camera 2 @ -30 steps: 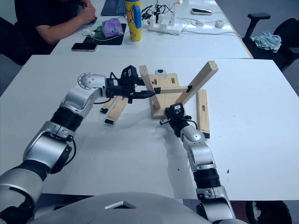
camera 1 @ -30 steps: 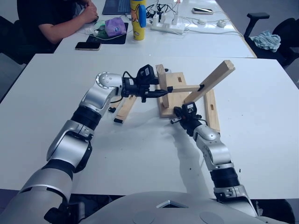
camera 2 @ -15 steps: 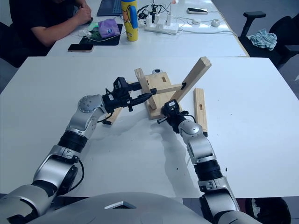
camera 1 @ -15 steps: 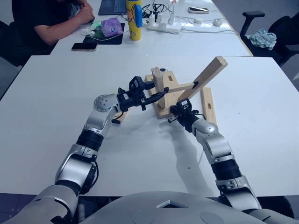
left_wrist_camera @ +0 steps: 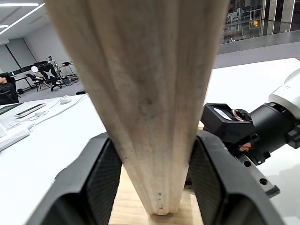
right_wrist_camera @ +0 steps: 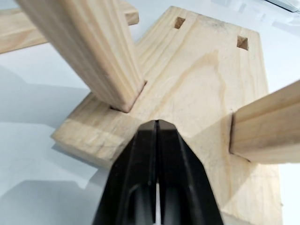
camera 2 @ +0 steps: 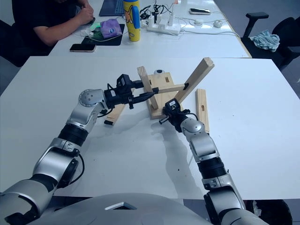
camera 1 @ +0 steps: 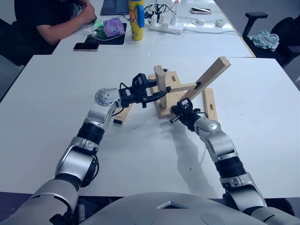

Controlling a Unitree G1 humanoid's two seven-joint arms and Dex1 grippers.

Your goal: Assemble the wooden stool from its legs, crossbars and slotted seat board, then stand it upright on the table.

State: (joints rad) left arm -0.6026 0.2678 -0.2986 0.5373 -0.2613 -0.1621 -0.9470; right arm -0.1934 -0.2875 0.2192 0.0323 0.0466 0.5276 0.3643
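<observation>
Little has altered in the last second (the view swayed, not the wood): the left pincer (camera 1: 158, 93) stays clenched on the upright leg (camera 1: 161, 77) socketed in the seat board (camera 1: 169, 108) lying on the surface (camera 1: 70, 84), the right pincer (right_wrist_camera: 157, 126) closed empty at its near edge, so seating seemingly continues.

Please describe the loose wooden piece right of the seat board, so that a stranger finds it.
On the white table, find the seat board with two legs stuck in it. The piece lies flat just right of it, slotted, touched by no end effector.
</observation>
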